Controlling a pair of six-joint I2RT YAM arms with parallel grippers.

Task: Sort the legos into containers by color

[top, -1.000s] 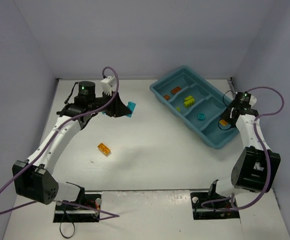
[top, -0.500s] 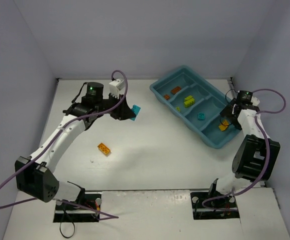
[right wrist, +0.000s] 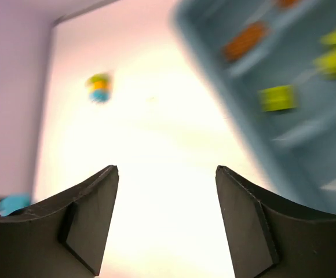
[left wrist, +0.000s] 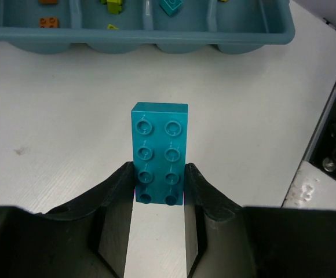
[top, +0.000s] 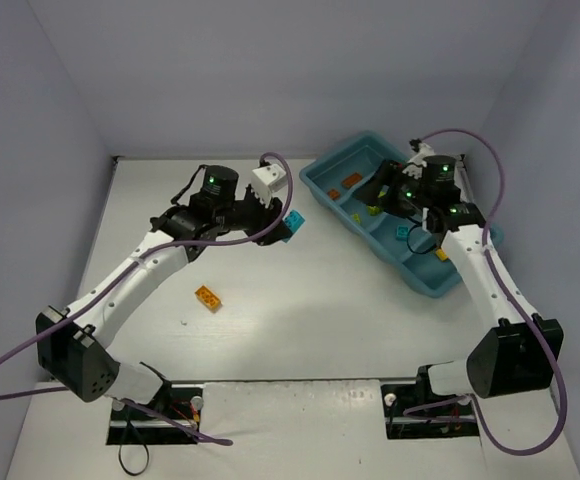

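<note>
1. now my left claw (left wrist: pixel 159 176) is clamped on a cyan lego (left wrist: pixel 159 145) above the desk (left wrist: pixel 58 104), near the tray (left wrist: pixel 156 41)
2. my right claw (right wrist: pixel 167 171) hangs over the tray, jaws apart, empty

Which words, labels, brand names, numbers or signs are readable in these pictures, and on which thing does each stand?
No text is readable.
The studs of the cyan brick carry small raised marks in the left wrist view, too small to read.
The tray and the table show no print.
The right wrist view is blurred.
</note>
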